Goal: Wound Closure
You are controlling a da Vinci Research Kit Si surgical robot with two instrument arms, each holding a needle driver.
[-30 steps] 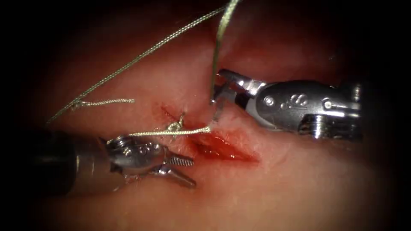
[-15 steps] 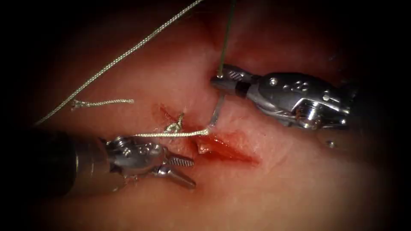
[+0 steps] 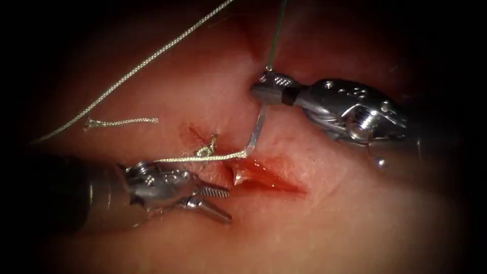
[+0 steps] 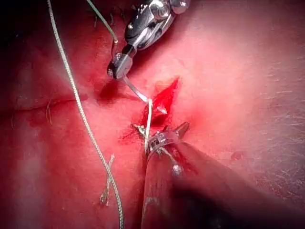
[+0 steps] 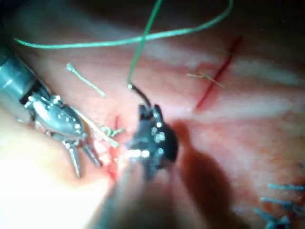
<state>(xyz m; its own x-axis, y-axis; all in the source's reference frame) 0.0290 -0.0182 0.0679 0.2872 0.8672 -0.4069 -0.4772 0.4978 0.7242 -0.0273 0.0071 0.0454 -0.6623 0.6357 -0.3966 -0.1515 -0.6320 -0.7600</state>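
right tool (image 4: 116, 67) grips needle (image 4: 135, 89) (near its tail) | tip in cut (image 4: 164, 98)

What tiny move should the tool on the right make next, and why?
Probably a small wrist turn of the right tool, to ease the needle further along its curve. Its jaws are shut on the needle near the tail, and the front of the needle is already in the tissue at the upper edge of the cut. The left tool waits open, holding nothing, left of the cut.

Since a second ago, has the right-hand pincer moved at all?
Yes. The right pincer, shut on the needle near its thread end, has risen away from the cut, towards the picture's top; the knot beside the cut stayed put.
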